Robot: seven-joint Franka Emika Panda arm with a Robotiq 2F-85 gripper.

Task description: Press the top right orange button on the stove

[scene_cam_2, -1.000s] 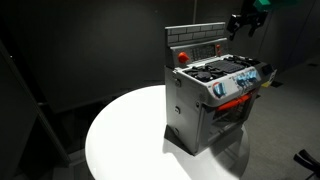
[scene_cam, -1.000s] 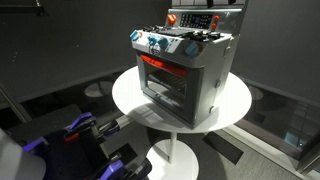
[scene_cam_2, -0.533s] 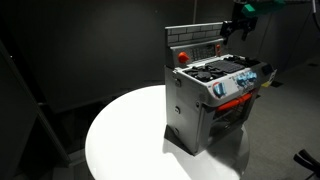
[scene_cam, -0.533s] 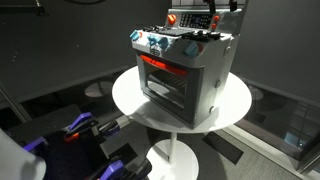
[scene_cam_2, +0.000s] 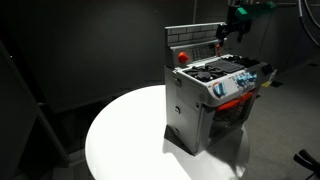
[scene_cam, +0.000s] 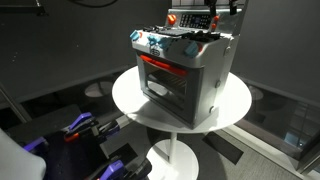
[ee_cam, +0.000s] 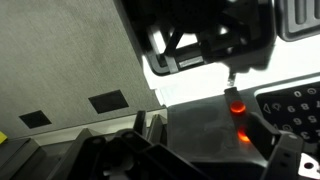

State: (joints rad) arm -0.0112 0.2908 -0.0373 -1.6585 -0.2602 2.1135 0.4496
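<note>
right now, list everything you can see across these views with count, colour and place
toy stove: one, grey, on the middle of the table
round table: one, white, under the stove
oven window: one, dark, on the stove front
knobs: several, blue, exact count unclear, along the front control strip
burners: dark, count unclear, on the stove top
button: one, red-orange, at one end of the back panel
gear: blue and black, low beside the table, too dark to identify
end effector: one, dark, at the other end of the back panel from that button; open or shut cannot be told
</note>
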